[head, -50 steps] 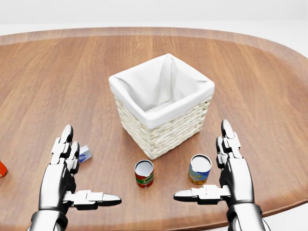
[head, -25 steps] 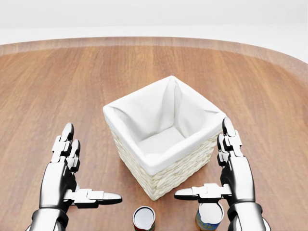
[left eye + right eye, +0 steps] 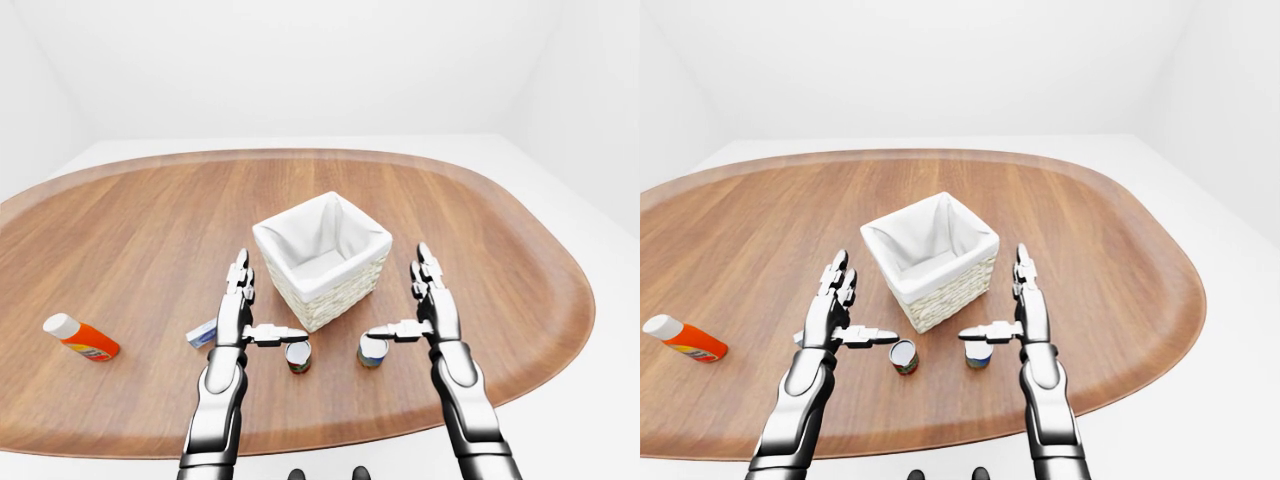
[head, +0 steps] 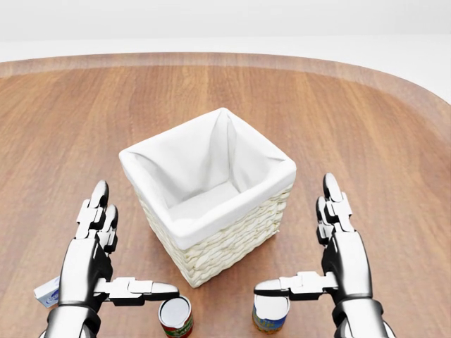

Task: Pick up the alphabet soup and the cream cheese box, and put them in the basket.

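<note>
The alphabet soup can [image 4: 270,312], blue and yellow, stands upright at the bottom of the head view, just under the thumb of my right hand [image 4: 296,236]. That hand is open and holds nothing. The cream cheese box [image 3: 202,334], small and blue-white, lies on the table beside my open left hand [image 4: 132,241], whose wrist partly hides it in the head view. The white-lined wicker basket [image 4: 218,243] stands between the two hands and is empty inside.
A red and green can [image 4: 175,315] stands under my left thumb, to the left of the soup can. An orange bottle [image 3: 80,338] lies far to the left on the oval wooden table [image 3: 150,220].
The camera has moved: the whole table scene slid down, then left, in the head view. Both hands keep the same open pose in the picture. The cream cheese box shows again at bottom left.
</note>
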